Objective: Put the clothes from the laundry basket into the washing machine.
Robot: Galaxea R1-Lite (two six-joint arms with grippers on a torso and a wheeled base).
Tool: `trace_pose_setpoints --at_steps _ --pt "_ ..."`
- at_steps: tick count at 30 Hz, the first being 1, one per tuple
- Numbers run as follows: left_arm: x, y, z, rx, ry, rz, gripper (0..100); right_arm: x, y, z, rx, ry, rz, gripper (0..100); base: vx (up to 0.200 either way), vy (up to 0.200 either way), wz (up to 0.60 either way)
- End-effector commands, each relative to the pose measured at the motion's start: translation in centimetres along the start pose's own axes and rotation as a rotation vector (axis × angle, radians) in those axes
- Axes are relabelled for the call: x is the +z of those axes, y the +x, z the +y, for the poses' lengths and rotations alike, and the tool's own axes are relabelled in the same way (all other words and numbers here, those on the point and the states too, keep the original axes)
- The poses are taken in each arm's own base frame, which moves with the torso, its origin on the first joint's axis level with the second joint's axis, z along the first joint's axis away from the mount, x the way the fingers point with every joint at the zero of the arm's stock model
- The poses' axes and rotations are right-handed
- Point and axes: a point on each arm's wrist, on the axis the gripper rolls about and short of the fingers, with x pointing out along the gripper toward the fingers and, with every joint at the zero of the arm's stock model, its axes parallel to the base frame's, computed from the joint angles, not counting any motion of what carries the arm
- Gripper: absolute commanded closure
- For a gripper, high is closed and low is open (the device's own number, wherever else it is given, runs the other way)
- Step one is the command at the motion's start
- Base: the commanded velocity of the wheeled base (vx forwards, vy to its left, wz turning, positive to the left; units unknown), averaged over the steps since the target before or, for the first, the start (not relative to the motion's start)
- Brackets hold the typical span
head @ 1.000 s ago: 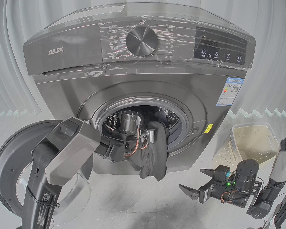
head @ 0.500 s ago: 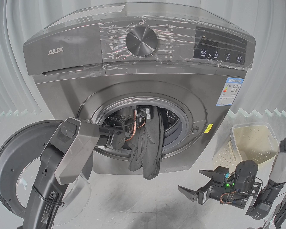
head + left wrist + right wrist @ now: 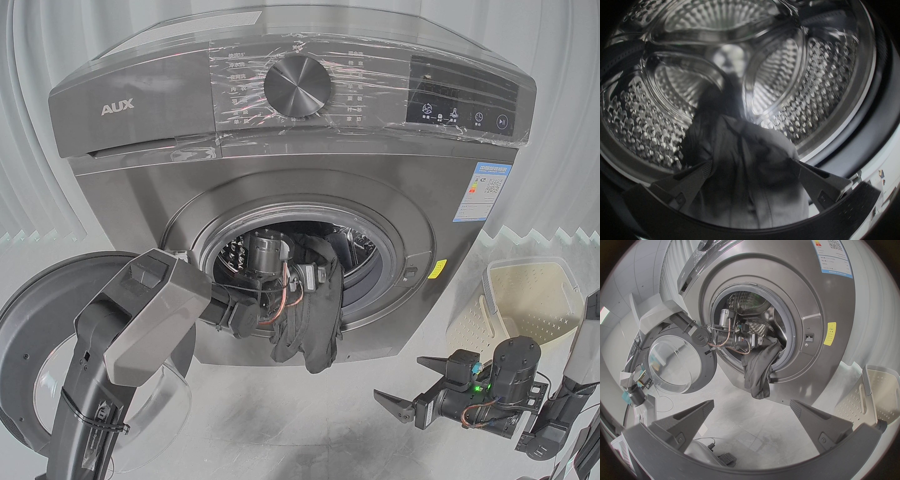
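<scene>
Pale pleated curtains [image 3: 562, 175] hang behind a grey front-loading washing machine [image 3: 300, 175] that stands on a light grey floor [image 3: 281, 419]. Its round door [image 3: 37, 325] is swung fully open on your left side. Your left arm reaches through the opening, and the left gripper [image 3: 750, 162] sits just inside the steel drum [image 3: 787, 93], its jaws spread wide rather than pinched. You see a dark grey garment [image 3: 319, 312] bunched between those two fingers [image 3: 690, 184]. Its upper part lies over the gripper and into the drum mouth, while the rest drapes over the lower rim of the opening and hangs down the machine's front panel, short of the floor. From the left wrist view you cannot tell whether the fingers press on the cloth or it merely rests on them. Your right gripper [image 3: 400, 377] hovers low above the floor, to the right of the machine and well apart from the garment, jaws wide apart with bare floor between them. Just behind it, the cream perforated laundry basket [image 3: 537, 300] stands on the floor beside the machine's right corner
</scene>
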Motion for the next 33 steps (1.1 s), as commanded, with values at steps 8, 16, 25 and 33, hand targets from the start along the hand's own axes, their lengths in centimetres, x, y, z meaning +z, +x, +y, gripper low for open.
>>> trace_pose_setpoints --at_steps 8,16,25,33 --pt "-3.8 -3.7 -1.3 -0.113 0.097 0.202 0 0.0 0.0 0.0 0.002 -0.001 0.001 0 0.000 0.000 0.00" --pt "-5.9 -1.9 0.2 -0.082 0.116 0.207 100 0.0 0.0 0.0 0.002 -0.001 0.003 0 0.000 0.000 0.00" --pt "-2.1 0.6 1.0 -0.015 0.082 -0.008 100 0.0 0.0 0.1 0.003 -0.001 0.002 0 0.000 0.000 0.00" --pt "1.1 2.8 1.1 0.027 0.060 -0.223 100 0.0 0.0 0.3 0.009 -0.004 0.001 0 0.000 0.000 0.00"
